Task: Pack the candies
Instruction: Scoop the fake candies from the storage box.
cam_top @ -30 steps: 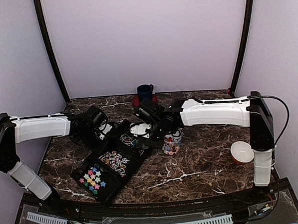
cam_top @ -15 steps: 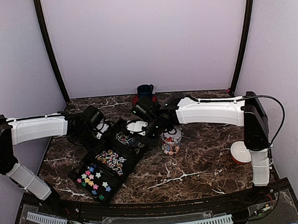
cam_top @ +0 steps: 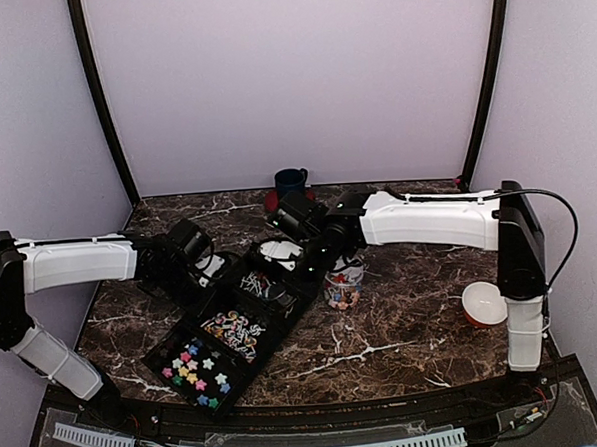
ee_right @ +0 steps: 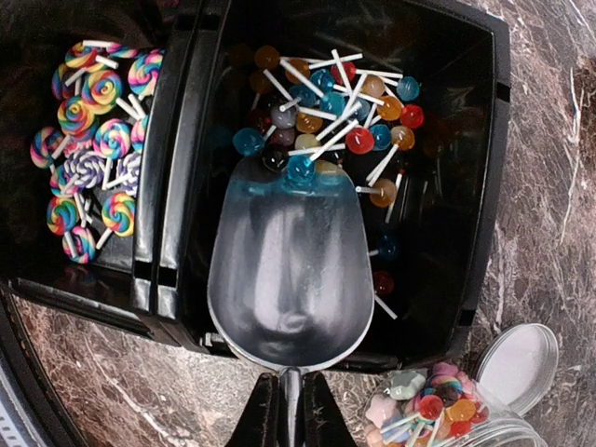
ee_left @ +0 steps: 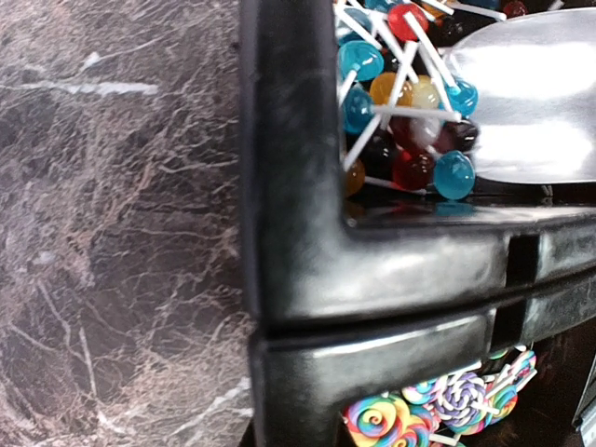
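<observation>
Lollipops [ee_right: 358,140] touch the scoop [ee_right: 287,279] in the black tray [ee_right: 481,186].

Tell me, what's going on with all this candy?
Two robot arms are packing candy into a jar. The right arm's fingers are clamped on the handle of a metal scoop, whose mouth is pushed into the ball lollipops in the end compartment of a black tray. The scoop holds little or nothing yet. An open jar, partly filled, stands beside the tray. The left arm reaches to the tray's other side, apparently steadying it.
</observation>
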